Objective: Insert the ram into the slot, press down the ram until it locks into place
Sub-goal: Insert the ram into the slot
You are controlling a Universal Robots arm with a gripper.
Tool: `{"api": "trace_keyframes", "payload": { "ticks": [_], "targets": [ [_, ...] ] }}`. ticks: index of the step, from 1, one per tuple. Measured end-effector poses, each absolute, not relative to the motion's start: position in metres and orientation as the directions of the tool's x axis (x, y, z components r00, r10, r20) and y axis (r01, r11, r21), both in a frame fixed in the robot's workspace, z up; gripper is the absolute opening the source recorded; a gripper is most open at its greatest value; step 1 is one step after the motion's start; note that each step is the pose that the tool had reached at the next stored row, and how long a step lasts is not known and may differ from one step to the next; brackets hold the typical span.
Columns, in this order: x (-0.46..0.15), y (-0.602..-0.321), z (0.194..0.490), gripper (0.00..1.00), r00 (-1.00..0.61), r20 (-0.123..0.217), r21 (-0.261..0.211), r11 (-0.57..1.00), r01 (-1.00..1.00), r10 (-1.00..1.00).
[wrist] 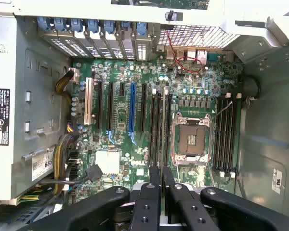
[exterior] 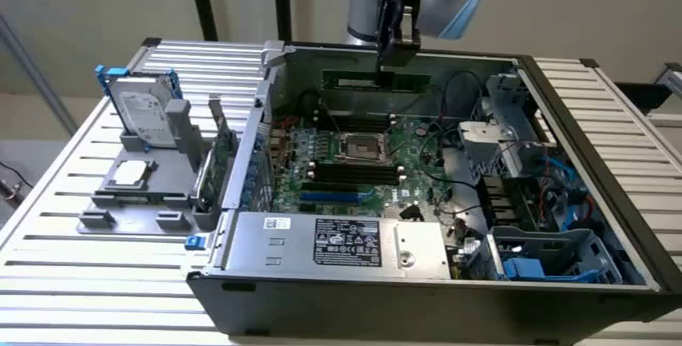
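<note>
The desk [exterior: 64,282] carries the open computer case [exterior: 596,114], with the motherboard [exterior: 421,194] flat on its floor; the slot [exterior: 339,174] sits in a bank of identical black sockets just near of the processor socket [exterior: 357,148]; the ram [exterior: 352,81] hangs well above the board, over the far part of the case, and the fingers [exterior: 387,52] look clenched on its upper edge. The likeliest trouble is meeting the wrong neighbour among those sockets, or coming down slightly skewed so that the ram's edge lands on a socket wall; the notch may face the wrong way, which neither view settles; uneven pressing could seat one end and leave the other clip unlatched; so thin a stick may also slip in so narrow a hold. The exterior view gives the ram's full length and its height above the board; the wrist view looks straight down past the fingers and shows them in line with the sockets between the blue socket [wrist: 131,108] and the processor socket, an alignment the exterior view cannot give.
</note>
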State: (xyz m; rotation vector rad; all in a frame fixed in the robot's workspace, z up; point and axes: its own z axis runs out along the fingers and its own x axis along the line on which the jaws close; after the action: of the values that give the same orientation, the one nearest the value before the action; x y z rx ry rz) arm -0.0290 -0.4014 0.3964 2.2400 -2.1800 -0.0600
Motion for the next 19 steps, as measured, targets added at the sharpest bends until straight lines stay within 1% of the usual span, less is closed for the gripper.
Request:
{"api": "trace_keyframes", "payload": {
  "ticks": [15,19],
  "targets": [
    [-0.029,-0.4014,0.3963,0.13,0.027,-0.017,0.037,-0.027,-0.999,-0.999],
    [-0.0303,-0.4011,0.3908,0.13,0.027,-0.013,0.031,-0.027,-0.999,-1.0]
  ]
}}
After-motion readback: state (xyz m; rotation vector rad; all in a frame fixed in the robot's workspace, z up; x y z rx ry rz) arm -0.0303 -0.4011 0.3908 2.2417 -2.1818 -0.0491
